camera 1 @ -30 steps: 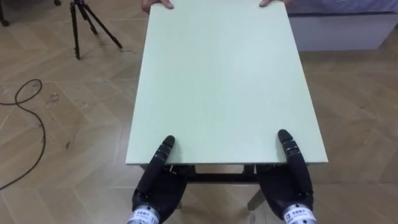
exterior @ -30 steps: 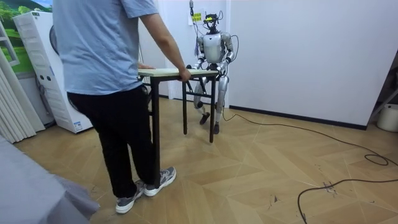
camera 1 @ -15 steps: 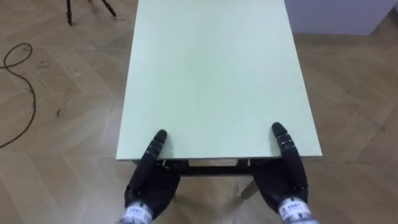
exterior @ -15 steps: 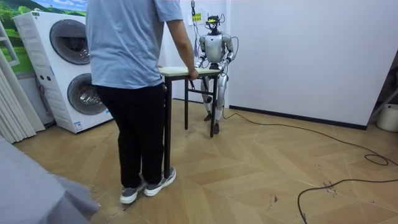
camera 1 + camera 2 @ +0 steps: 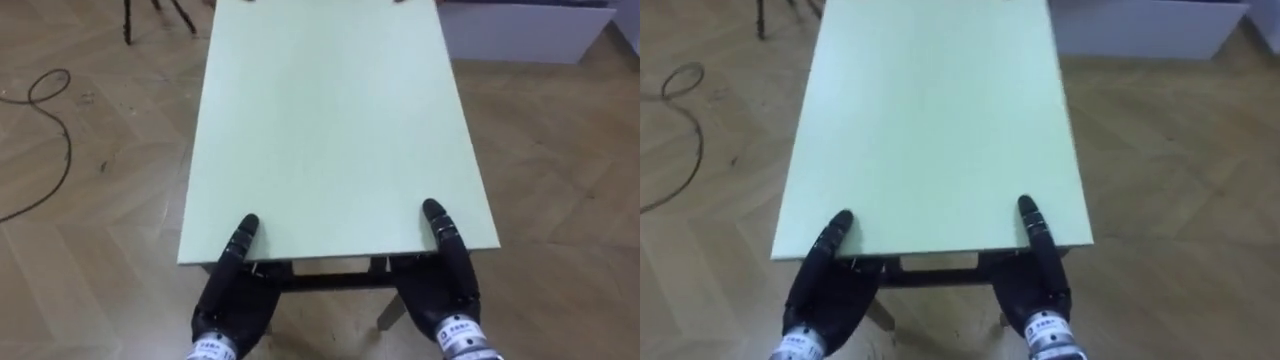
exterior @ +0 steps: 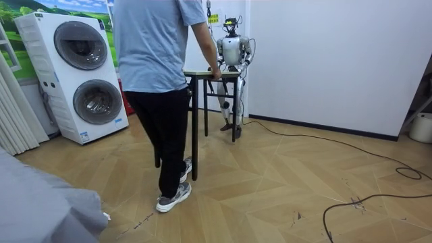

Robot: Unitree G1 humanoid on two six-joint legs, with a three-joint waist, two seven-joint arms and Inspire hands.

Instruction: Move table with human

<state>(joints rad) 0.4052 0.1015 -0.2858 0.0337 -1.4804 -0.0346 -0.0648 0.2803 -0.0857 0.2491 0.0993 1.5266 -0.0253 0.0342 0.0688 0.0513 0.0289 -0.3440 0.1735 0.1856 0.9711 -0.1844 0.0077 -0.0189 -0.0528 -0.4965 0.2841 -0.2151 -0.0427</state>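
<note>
A pale green table [image 5: 330,130] with dark legs hangs between me and a person [image 6: 158,81]. My left hand [image 5: 232,300] and right hand [image 5: 440,295] grip its near edge at the two corners, thumbs lying on top and palms under the board. In the right eye view the left hand [image 5: 825,285] and right hand [image 5: 1035,285] sit the same way. The person holds the far end of the table [image 6: 209,72] in front of them, facing me, mid-step. I stand close to the white wall.
A stacked washer and dryer [image 6: 74,74] stands at the room view's left. A tripod [image 5: 150,15] and a cable loop [image 5: 40,100] are on the wood floor to my left. A white low block [image 5: 520,30] lies ahead on my right.
The person has stepped toward the room view's right and the table has come along toward the wall, with me at its end. My hands keep their hold; the eye view has shifted.
</note>
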